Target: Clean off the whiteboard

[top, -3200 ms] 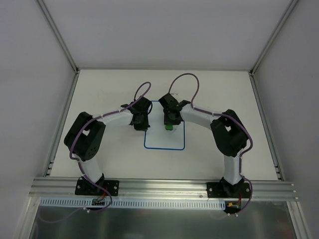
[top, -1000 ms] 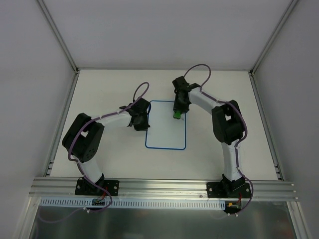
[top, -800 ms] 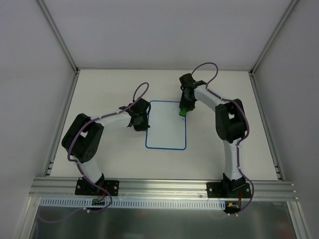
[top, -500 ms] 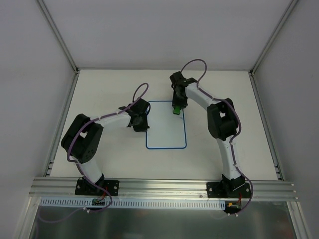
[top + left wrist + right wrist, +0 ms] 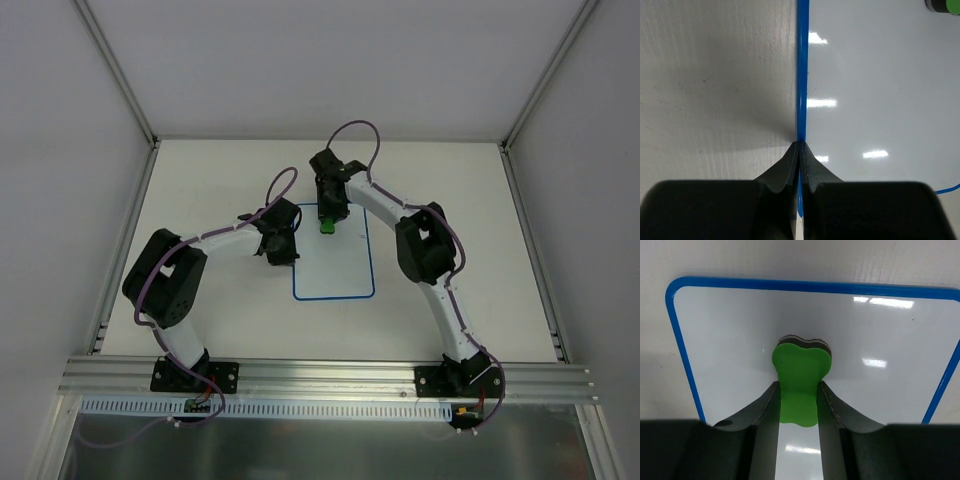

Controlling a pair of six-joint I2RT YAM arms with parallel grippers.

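Note:
The whiteboard [image 5: 335, 262] lies flat at the table's middle, white with a thin blue border and a small dark mark near its right edge. My right gripper [image 5: 327, 222] is shut on a green eraser [image 5: 801, 372] with a dark pad, pressed on the board near the middle of its far edge. My left gripper [image 5: 281, 247] is shut, its fingertips [image 5: 799, 146] pinched on the board's blue left edge [image 5: 802, 70]. The eraser's tip also shows at the top right of the left wrist view [image 5: 943, 5].
The table [image 5: 200, 190] is off-white with metal rails on the left and right sides and a slotted rail [image 5: 330, 378] at the near edge. White walls stand round it. Bare table surface lies left of the board [image 5: 715, 75].
My right gripper has carried the green eraser from the board's far right corner leftward along the far edge to near its middle. My left gripper has stayed on the left edge.

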